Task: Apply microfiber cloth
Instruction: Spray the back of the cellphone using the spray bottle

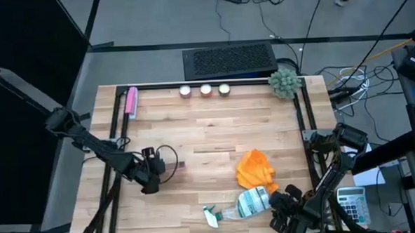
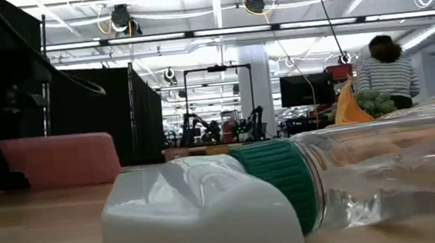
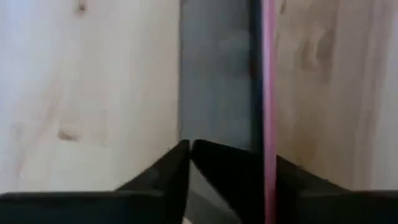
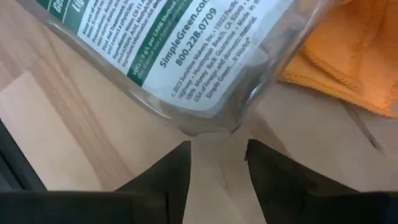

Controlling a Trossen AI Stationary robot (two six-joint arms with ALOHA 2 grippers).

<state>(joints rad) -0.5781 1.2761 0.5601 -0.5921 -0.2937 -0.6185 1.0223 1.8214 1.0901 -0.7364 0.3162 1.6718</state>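
The microfiber cloth [image 1: 255, 168] lay a little right and front of the desk's [image 1: 215, 130] middle. The right end effector [image 4: 217, 155], fingers apart, hovered by the spray bottle [image 1: 250, 202]; advancing risked rolling it. The left end effector [image 3: 189, 149] was closed.

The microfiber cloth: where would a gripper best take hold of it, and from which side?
Probably from above, pinching the raised folds at the bunched middle of the microfiber cloth. It lies crumpled on the table, with the spray bottle close against its near edge, so a low approach from there looks blocked.
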